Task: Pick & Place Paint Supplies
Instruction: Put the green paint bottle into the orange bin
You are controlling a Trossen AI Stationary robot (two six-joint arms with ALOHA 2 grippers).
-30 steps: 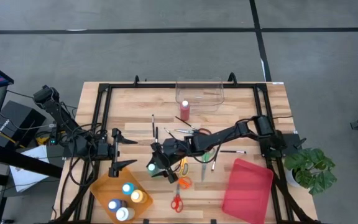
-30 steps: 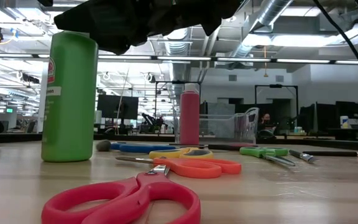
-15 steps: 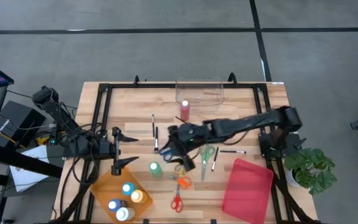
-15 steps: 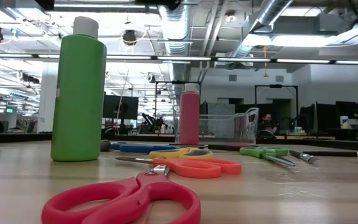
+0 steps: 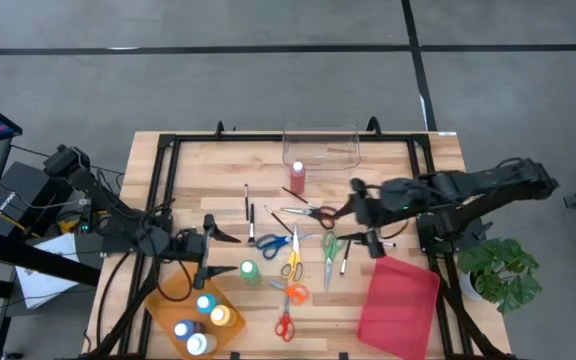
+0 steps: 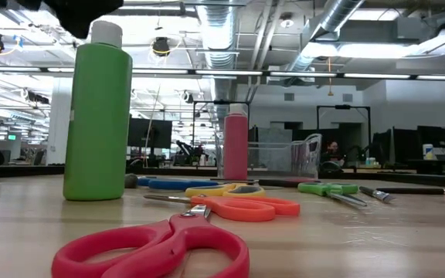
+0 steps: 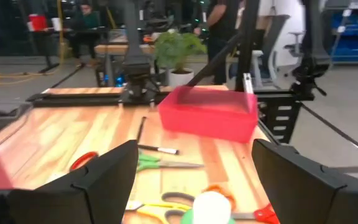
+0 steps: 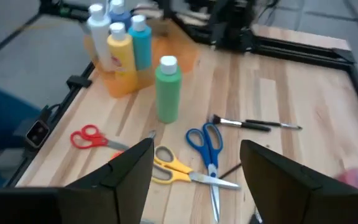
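A green paint bottle (image 5: 250, 271) with a white cap (image 7: 211, 207) stands upright on its base on the wooden table (image 5: 198, 170). My left gripper (image 5: 225, 250) is open just to its left, pointing level at it, a finger on either side of the line to the cap, touching nothing. My right gripper (image 5: 365, 215) hangs open above the table's right half, well away from the bottle. A red bottle (image 5: 297, 178) stands near the far edge. Scissors, blue (image 5: 273, 242), yellow (image 5: 293, 262), orange (image 5: 293, 292), red (image 5: 284, 326) and green (image 5: 330, 250), lie flat with thin brushes (image 5: 251, 215).
An orange tray (image 5: 168, 298) at the near left holds blue (image 5: 205, 304), yellow (image 5: 220, 316) and white (image 5: 198, 343) bottles. A clear bin (image 5: 320, 150) stands at the far edge. A red bin (image 5: 400, 300) is at the near right. Black frame rails (image 5: 163, 180) run along the table's sides.
My right gripper has drawn back from above the green bottle toward the table's right edge and has risen. My left gripper has moved right toward the green bottle and sunk a little. The bottle stays upright on the table.
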